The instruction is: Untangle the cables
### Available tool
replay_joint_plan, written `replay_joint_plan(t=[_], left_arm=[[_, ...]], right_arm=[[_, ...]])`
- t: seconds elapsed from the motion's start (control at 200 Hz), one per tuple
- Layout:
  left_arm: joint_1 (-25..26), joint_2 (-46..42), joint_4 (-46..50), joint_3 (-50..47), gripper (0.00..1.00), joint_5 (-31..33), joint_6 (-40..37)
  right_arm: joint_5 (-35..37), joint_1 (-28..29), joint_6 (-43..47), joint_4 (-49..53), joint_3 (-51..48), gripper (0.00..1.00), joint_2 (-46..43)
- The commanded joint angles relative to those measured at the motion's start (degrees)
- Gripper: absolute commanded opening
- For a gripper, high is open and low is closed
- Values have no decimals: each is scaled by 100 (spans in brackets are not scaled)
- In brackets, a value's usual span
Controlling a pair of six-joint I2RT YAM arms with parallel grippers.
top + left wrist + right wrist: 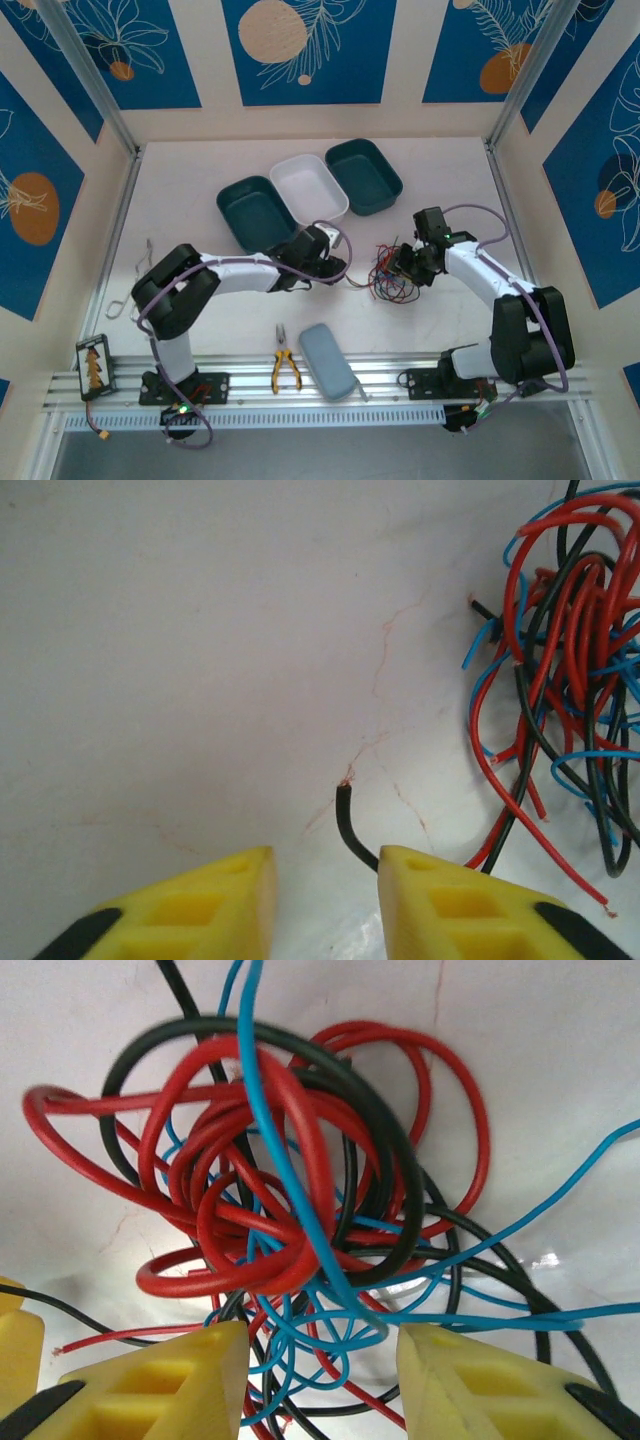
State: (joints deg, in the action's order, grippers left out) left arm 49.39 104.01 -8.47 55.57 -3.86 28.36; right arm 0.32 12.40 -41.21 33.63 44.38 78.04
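on your desk [450,330] the red, blue and black cable tangle [385,283] lies right of centre, your right fingers [215,1370] standing apart astride its loops, clamping nothing, your left fingers [245,890] apart with one loose black cable end [344,810] between them, just beside the tangle.

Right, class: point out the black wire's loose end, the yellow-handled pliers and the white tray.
black wire [346,818], left wrist view, near its loose end.
pliers [277,368], top external view, left yellow handle.
white tray [310,186], top external view, bare floor.

Cables [390,278]: red, blue, black wires tangled in loose heap; one black end [345,815] straying left.
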Motion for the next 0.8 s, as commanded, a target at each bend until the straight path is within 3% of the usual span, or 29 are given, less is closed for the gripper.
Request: replay_joint_plan(t=[0.0,0.135,0.47,0.675,0.795], left_arm=[[54,84,100,170,23,-63,7],[54,120,43,146,15,-38,88],[54,126,-213,64,5,131,290],[54,170,-330,131,43,56,346],[54,300,-270,338,48,43,311]], right_arm=[[-204,133,-137,36,-2,43,109],[-393,292,-274,-115,-34,41,174],[-524,924,-550,-9,275,34,463],[-339,1107,-581,209,475,26,617],[-266,1124,-564,330,517,26,587]])
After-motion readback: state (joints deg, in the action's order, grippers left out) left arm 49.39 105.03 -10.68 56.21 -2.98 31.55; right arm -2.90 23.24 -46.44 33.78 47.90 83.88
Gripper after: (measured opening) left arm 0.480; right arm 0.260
